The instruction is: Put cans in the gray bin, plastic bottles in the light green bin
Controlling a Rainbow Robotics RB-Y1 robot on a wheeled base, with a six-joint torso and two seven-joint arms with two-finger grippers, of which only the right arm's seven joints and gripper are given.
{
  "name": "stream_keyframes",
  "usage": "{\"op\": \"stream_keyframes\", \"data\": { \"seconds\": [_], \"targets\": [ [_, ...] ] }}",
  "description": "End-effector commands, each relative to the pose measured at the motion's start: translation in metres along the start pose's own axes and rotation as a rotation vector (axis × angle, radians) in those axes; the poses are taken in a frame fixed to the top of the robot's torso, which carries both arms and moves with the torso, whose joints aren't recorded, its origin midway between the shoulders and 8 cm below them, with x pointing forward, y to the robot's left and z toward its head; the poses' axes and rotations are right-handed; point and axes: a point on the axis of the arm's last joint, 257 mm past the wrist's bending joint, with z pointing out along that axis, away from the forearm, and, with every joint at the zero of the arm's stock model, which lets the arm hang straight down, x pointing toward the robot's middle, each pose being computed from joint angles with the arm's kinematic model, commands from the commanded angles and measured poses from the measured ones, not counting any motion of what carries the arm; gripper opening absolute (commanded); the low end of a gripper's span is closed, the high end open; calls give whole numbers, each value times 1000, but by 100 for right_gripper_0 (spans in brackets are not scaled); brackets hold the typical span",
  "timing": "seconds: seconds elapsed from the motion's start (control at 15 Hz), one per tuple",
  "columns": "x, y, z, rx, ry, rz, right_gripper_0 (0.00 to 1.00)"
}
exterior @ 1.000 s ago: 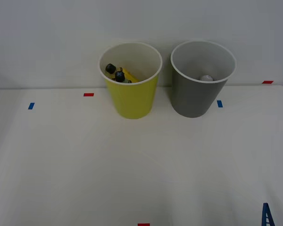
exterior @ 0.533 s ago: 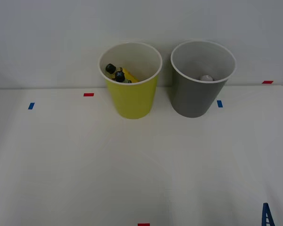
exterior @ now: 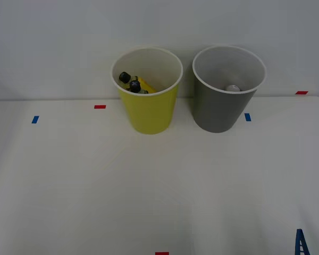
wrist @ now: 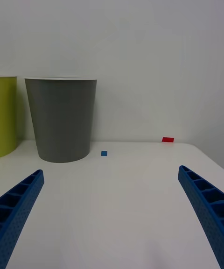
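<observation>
The light green bin stands at the back of the white table, and two black-capped plastic bottles lie inside it, one with a yellow label. Right beside it stands the gray bin, with the silvery top of a can showing at its bottom. My right gripper is open and holds nothing; its blue ribbed fingers stand wide apart well above the table, well short of the gray bin. One blue fingertip shows at the table's front right corner.
Small red tape marks and blue tape marks dot the white table. A plain pale wall rises right behind the bins. The green bin's side shows beside the gray one in the right wrist view.
</observation>
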Motion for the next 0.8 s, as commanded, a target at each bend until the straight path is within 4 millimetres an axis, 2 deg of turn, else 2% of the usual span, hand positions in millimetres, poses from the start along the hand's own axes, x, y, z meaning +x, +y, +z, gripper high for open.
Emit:
{"op": "stream_keyframes", "data": {
  "seconds": [0.07,0.8],
  "targets": [
    [0,0,0,0,0,0,100],
    [0,0,0,0,0,0,100]
  ]
}}
